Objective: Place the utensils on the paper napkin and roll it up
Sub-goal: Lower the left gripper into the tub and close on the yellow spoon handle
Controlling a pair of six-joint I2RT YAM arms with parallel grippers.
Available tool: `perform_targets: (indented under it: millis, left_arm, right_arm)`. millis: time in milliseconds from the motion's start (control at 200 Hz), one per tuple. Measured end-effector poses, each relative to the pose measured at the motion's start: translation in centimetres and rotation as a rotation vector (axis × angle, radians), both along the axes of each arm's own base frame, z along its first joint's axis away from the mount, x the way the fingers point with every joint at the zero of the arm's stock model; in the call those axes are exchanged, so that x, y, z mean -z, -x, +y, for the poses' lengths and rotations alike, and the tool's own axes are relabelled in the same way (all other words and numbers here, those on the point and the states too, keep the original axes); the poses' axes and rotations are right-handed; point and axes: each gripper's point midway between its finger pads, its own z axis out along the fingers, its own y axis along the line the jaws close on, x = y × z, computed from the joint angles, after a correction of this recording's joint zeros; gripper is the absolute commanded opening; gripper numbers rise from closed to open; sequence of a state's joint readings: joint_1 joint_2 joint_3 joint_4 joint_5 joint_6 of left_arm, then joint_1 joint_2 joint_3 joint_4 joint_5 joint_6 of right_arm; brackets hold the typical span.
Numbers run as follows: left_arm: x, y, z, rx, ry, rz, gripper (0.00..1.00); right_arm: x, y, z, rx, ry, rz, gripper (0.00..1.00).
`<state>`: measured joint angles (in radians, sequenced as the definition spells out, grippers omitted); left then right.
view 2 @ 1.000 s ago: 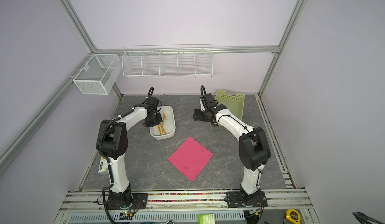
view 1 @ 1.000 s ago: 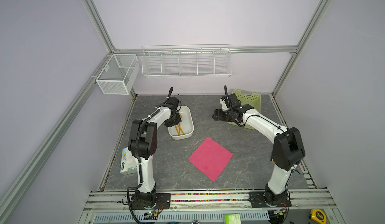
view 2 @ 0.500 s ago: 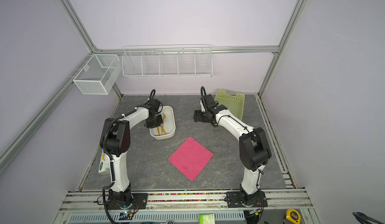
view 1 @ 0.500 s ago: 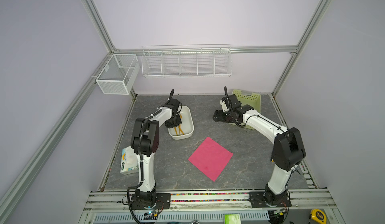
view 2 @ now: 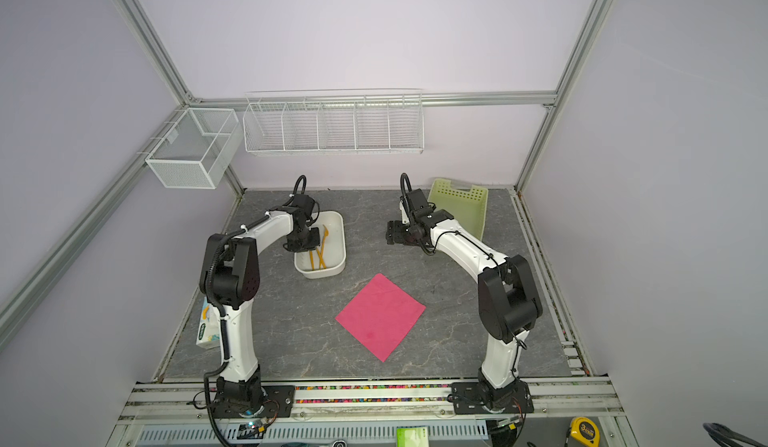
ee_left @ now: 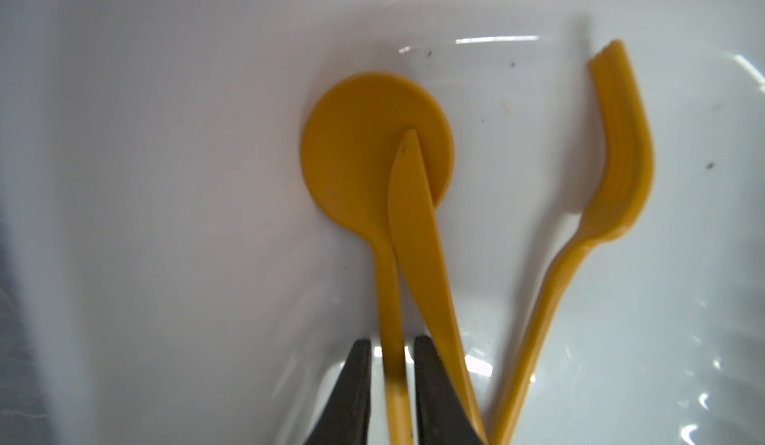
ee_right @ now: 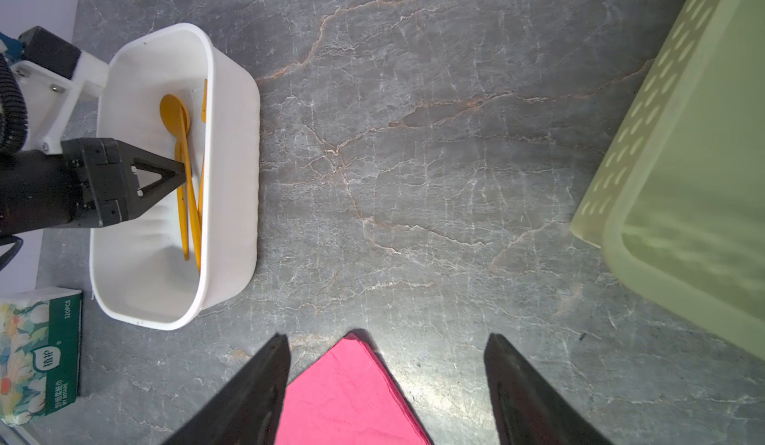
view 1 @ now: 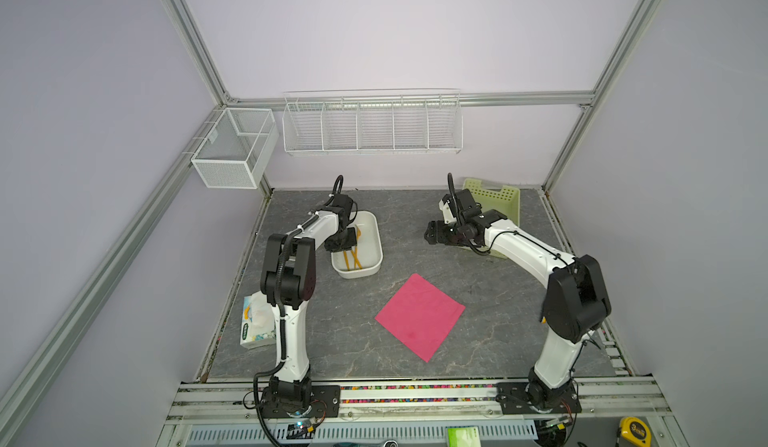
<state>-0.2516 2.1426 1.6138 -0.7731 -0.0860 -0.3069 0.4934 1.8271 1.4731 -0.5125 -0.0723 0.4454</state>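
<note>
The utensils (view 1: 353, 258) lie in a white tub (view 1: 379, 246). They are an orange spoon (ee_left: 364, 149), a knife (ee_left: 418, 232) resting across the spoon's bowl, and a fork (ee_left: 621, 165) on its side. My left gripper (ee_left: 389, 341) reaches into the tub (ee_right: 232, 174), its two fingers closed in on the spoon's handle. The spoon still lies on the tub floor. In both top views the pink paper napkin (view 1: 419, 316) (view 2: 380, 316) lies flat mid-table. My right gripper (ee_right: 387, 335) hangs open and empty above the table beyond the napkin's (ee_right: 347, 397) far corner.
A pale green basket (view 1: 498, 199) stands at the back right, close to the right arm. A tissue box (view 1: 257, 320) lies by the left arm's base. Two white wire baskets (view 1: 372, 124) hang on the back and left walls.
The left arm's elbow has shifted slightly while its gripper stays in the tub at the spoon. The right arm has not moved.
</note>
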Motion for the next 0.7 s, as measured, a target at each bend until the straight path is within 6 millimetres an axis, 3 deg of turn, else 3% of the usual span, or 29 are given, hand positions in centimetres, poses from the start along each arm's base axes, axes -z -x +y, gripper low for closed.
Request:
perform_targets:
  millis: [375, 700]
  left_arm:
    - [0.00, -0.01, -0.06, 0.040, -0.008, 0.000, 0.07]
    - [-0.57, -0.02, -0.29, 0.041, 0.007, -0.008, 0.05]
  right_arm:
    - [-0.10, 0.23, -0.06, -0.001, 0.000, 0.000, 0.78]
    - [-0.80, 0.52, -0.22, -0.001, -0.005, -0.009, 0.78]
